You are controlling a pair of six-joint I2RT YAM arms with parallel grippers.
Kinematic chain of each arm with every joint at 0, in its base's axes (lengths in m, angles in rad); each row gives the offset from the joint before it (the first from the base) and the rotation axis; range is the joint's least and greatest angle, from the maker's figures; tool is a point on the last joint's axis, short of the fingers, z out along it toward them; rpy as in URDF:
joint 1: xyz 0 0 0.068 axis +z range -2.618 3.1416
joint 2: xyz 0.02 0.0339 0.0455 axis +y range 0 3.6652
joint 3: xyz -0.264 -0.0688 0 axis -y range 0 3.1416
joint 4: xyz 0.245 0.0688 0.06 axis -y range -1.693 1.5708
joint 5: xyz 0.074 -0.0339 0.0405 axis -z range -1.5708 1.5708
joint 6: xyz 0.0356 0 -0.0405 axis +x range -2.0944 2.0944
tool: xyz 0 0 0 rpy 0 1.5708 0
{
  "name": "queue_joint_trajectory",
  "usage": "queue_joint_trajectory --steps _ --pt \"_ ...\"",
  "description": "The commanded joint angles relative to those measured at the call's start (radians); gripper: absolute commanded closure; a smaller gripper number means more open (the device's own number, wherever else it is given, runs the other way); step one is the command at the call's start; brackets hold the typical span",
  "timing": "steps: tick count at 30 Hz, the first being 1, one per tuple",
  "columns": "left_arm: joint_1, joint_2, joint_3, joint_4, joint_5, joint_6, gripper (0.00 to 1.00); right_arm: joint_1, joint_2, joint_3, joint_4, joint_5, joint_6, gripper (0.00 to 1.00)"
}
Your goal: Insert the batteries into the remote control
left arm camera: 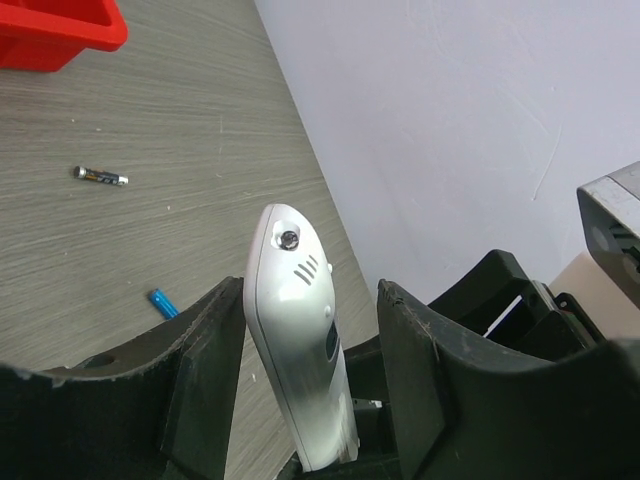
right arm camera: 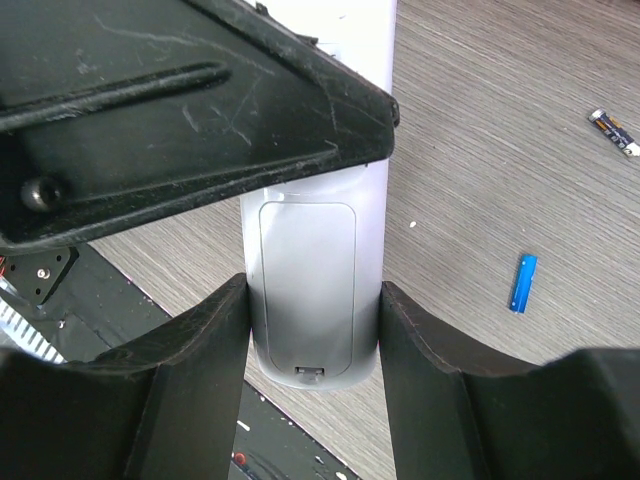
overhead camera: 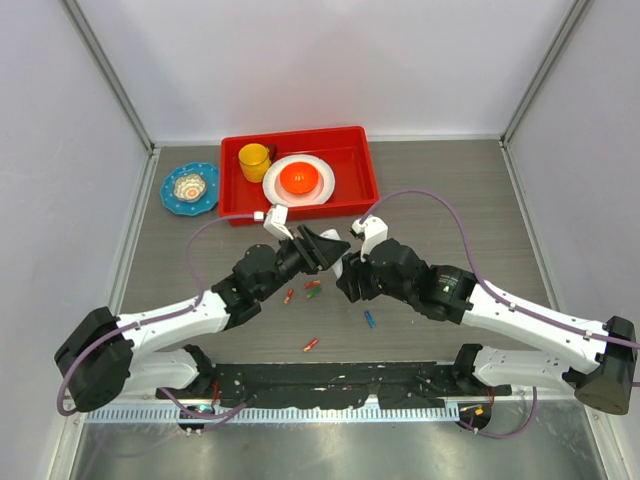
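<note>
1. Right gripper point(right arm camera: 313, 295) point(overhead camera: 348, 272) is clamping the remote control point(right arm camera: 310, 270). Both fingers are pressing its long sides near the rounded end.
2. The remote control is being held off the table point(overhead camera: 450, 200), mid-workspace, between the two wrists. In the right wrist view its white back is facing the camera, and the back cover point(right arm camera: 307, 285) is sitting in place.
3. Left gripper point(left arm camera: 310, 300) point(overhead camera: 322, 247) is reaching around the other end of the remote. One finger point(left arm camera: 215, 360) is touching the remote's edge while a gap is showing at the other finger, so the jaws are apart and not clamped.
4. In the right wrist view a left gripper finger is lying across the remote, hiding its upper part.
5. Batteries are lying loose on the table, none in the remote as far as can be seen:
   - blue battery point(overhead camera: 369, 319) point(right arm camera: 524, 283) point(left arm camera: 163, 303) is lying just below the right gripper in the top view
   - green battery point(overhead camera: 314, 292) and orange-red battery point(overhead camera: 289, 296) are lying below the left gripper
   - orange battery point(overhead camera: 311, 345) is lying nearer the arm bases
6. A dark slim cylinder point(left arm camera: 100, 177) point(right arm camera: 612, 131) with pale ends is also lying on the table, apart from the blue battery.
7. At the back a red tray point(overhead camera: 365, 160) is holding a yellow cup point(overhead camera: 254, 157) and a white plate point(overhead camera: 322, 190) with an orange bowl point(overhead camera: 298, 178). A blue plate point(overhead camera: 172, 190) is sitting beside the tray.
</note>
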Motion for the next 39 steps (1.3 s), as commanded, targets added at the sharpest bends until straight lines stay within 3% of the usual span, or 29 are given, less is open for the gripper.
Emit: queue_joint_trajectory --steps 1,11,14,18,19,23,27,29,34,39 --pt "-0.011 0.013 -0.001 0.071 -0.002 -0.002 0.43 0.005 -0.012 0.005 0.063 0.012 0.01 0.82" --pt "-0.017 0.024 -0.011 0.077 -0.006 0.0 0.59 0.005 -0.015 0.002 0.065 0.015 0.013 0.82" --pt "-0.017 0.024 -0.011 0.077 -0.009 0.003 0.7 0.005 -0.015 0.0 0.063 0.012 0.013 0.82" --pt "-0.017 0.023 -0.011 0.071 -0.018 0.006 0.93 0.006 -0.02 -0.003 0.06 0.013 0.011 0.8" --pt "-0.017 0.024 -0.01 0.071 -0.02 0.007 0.98 0.006 -0.021 -0.003 0.057 0.013 0.013 0.77" --pt "-0.017 0.018 -0.01 0.076 -0.037 0.012 1.0 0.005 -0.037 0.0 0.046 0.019 0.028 0.39" --pt "-0.017 0.0 -0.013 0.073 -0.077 0.035 1.0 0.005 -0.077 0.037 0.028 -0.007 0.048 0.18" --pt "-0.015 -0.016 -0.021 0.07 -0.118 0.052 1.0 0.005 -0.098 0.055 0.011 -0.013 0.056 0.13" --pt "-0.012 -0.077 -0.044 0.077 -0.172 0.086 1.0 0.005 -0.188 0.051 0.029 0.004 0.126 0.12" --pt "0.002 -0.135 -0.128 0.174 -0.152 0.089 1.0 0.005 -0.305 -0.139 0.214 0.114 0.273 0.13"
